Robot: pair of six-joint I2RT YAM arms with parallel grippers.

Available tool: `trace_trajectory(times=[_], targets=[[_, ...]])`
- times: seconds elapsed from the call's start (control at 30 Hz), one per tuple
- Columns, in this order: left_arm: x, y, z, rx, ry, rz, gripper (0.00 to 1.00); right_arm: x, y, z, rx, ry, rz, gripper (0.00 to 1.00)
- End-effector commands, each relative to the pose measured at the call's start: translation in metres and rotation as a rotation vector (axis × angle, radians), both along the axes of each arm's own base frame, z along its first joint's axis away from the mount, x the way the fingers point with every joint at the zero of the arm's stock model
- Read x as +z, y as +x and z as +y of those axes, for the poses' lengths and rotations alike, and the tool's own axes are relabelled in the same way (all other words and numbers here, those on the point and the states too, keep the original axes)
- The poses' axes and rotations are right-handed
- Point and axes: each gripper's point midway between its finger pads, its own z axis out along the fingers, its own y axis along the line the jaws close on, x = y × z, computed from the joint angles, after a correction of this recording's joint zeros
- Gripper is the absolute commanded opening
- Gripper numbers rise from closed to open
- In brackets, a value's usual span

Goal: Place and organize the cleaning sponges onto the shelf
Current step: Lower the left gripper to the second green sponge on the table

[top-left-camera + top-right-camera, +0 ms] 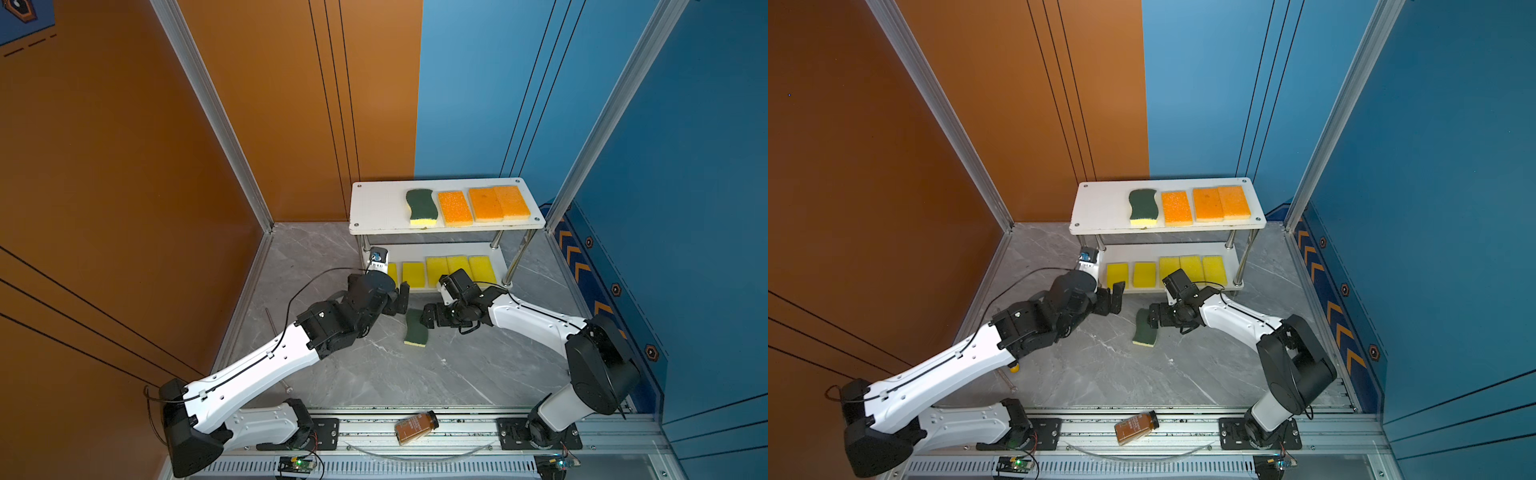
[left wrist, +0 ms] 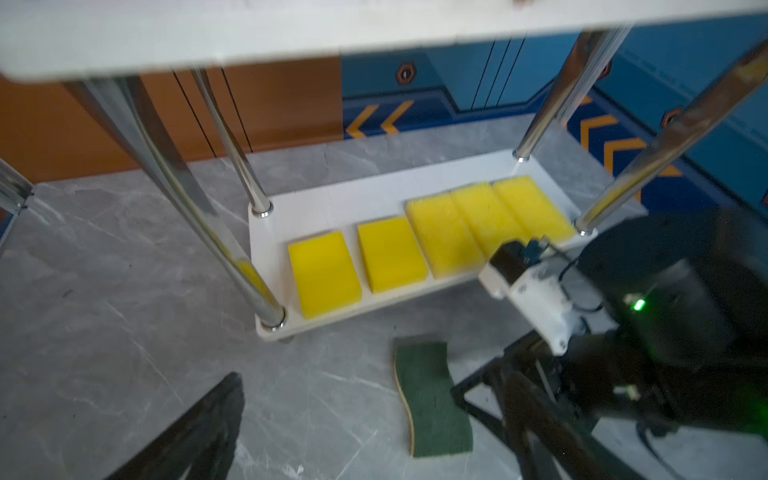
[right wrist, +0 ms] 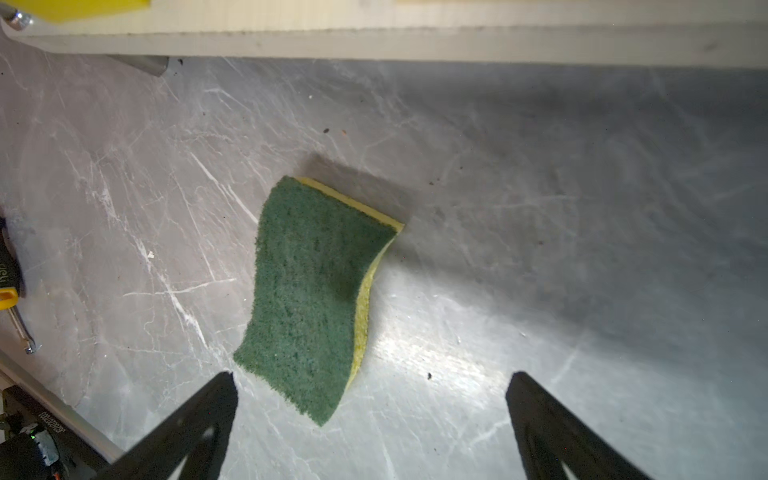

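My right claw [image 3: 372, 376] is wide apart and empty, so I should center it over the green sponge [image 3: 311, 291] just ahead, nearer one finger, then squeeze gently.

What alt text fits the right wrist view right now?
A wavy green-topped sponge lies on the grey marble table, just ahead of the open right gripper, untouched. Beyond it runs the white lower board of the shelf, with the corner of a yellow sponge showing.
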Motion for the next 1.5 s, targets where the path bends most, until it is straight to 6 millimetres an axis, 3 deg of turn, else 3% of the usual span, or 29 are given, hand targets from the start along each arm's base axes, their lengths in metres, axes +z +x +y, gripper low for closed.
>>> trace_trajectory(times=[0.0,0.17,0.37,0.57,1.0,1.03,1.2,1.47], targets=[[-0.043,-0.007,0.009,0.067,0.017,0.063,0.98,0.005,-0.004,-0.025,-0.018,-0.054,-0.001,1.00],[-0.099,-0.008,0.015,0.160,0.055,0.161,0.98,0.019,-0.001,-0.048,-0.062,-0.044,-0.023,1.00],[-0.131,0.003,-0.013,0.113,0.090,0.204,0.98,0.023,-0.001,-0.068,-0.119,-0.023,-0.025,1.00],[-0.162,0.004,-0.029,0.155,0.048,0.297,0.98,0.022,-0.001,-0.084,-0.181,-0.016,-0.022,1.00],[-0.199,0.003,-0.077,0.097,0.049,0.365,0.98,0.021,-0.003,-0.106,-0.273,0.010,-0.031,1.00],[-0.193,0.007,-0.085,0.090,0.036,0.358,0.98,0.021,-0.004,-0.107,-0.279,0.011,-0.031,1.00],[-0.196,0.007,-0.089,0.087,0.045,0.358,0.98,0.019,-0.005,-0.109,-0.291,0.019,-0.031,1.00],[-0.217,0.002,-0.104,0.062,0.090,0.430,0.98,0.017,-0.005,-0.110,-0.295,0.022,-0.027,1.00]])
